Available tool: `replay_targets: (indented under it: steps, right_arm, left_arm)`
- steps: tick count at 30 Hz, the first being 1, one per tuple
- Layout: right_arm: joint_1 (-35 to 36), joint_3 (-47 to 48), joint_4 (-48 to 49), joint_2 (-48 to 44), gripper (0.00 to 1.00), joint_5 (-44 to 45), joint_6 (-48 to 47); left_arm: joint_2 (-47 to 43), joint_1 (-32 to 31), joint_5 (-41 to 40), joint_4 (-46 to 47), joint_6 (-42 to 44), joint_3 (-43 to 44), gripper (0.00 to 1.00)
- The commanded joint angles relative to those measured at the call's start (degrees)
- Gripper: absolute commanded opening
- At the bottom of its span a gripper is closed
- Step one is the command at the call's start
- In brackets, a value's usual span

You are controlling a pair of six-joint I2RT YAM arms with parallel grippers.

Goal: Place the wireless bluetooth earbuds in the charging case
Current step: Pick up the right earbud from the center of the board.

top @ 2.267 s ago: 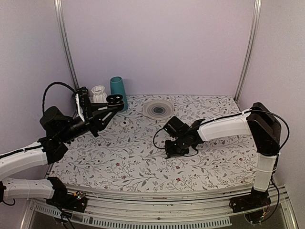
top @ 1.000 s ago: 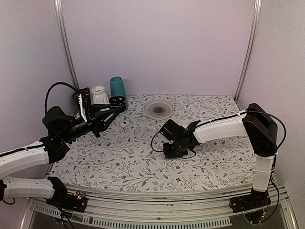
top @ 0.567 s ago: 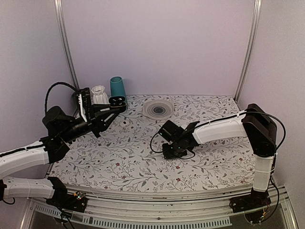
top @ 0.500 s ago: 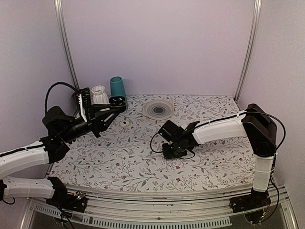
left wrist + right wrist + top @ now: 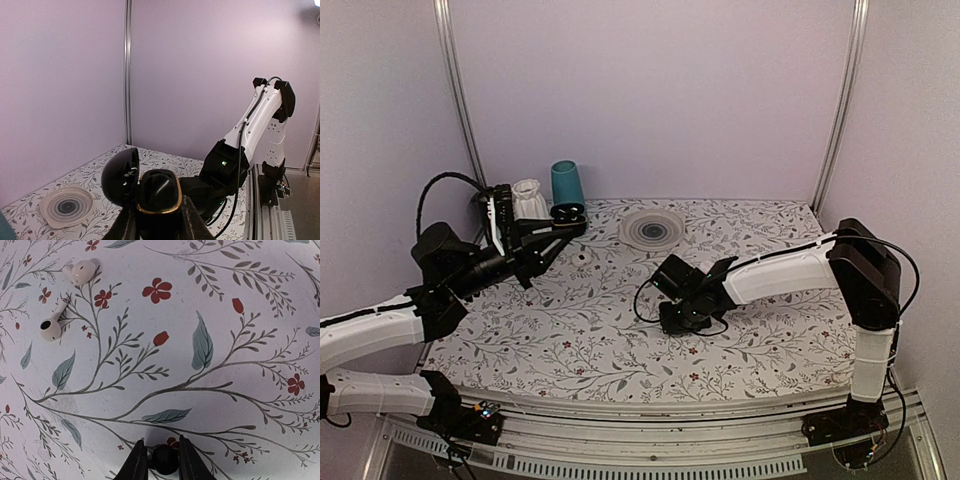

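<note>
The charging case [image 5: 566, 212] is black and pebble-shaped, its lid hinged open to the left. My left gripper [image 5: 558, 224] is shut on its base and holds it up over the back left of the table. In the left wrist view the case [image 5: 159, 192] shows a gold rim between my fingers [image 5: 129, 226], and its dark inside is hard to read. My right gripper [image 5: 678, 318] hangs low over the floral cloth at mid table. It is closing on a tiny black earbud [image 5: 165, 460] between the fingertips just above the cloth. Any other black earbud is out of view.
Two white earbuds [image 5: 80, 271] [image 5: 51, 327] lie on the cloth ahead of my right gripper. A teal cup [image 5: 566, 183] and a white ribbed vase [image 5: 528, 196] stand at the back left. A clear round dish [image 5: 652, 228] sits at the back centre, with a small white object [image 5: 582, 258] near it.
My right gripper has hardly moved, but has closed further around the earbud. The left arm with the open case has barely moved.
</note>
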Motion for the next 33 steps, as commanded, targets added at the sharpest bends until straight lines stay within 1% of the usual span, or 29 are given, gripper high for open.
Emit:
replay_targets:
  steps: [1,6,12,17,20,21,25,33]
  right_arm:
    - [0.70,0.09,-3.59,0.97,0.24,1.63,0.50]
    - [0.66,-0.23,-4.25,0.15,0.27,2.21,0.94]
    - [0.96,0.27,-4.27,0.72,0.26,1.37,1.01]
    - [1.27,0.55,-4.26,1.26,0.21,0.72,1.04]
    - [1.32,0.72,-4.25,1.23,0.20,0.50,1.01]
    - [1.30,0.79,-4.17,1.22,0.16,0.47,1.04]
    - [1.27,1.16,-4.29,0.98,0.10,0.97,0.89]
    - [1.28,1.32,-4.41,-1.60,0.07,5.39,-0.90]
  left_arm:
    - [0.14,0.61,-0.08,0.77,-0.44,1.27,0.00]
    - [0.18,0.63,-0.08,0.68,-0.34,1.29,0.00]
    - [0.42,0.60,0.06,0.85,-0.39,1.47,0.00]
    - [0.56,0.58,-0.02,0.79,-0.43,1.44,0.00]
    - [0.90,0.54,-0.01,0.92,-0.50,1.56,0.00]
    - [1.01,0.52,0.05,0.98,-0.52,1.66,0.00]
    - [1.91,0.52,0.00,1.32,-0.99,1.58,0.00]
    - [4.48,0.48,-0.15,2.91,-3.00,1.19,0.00]
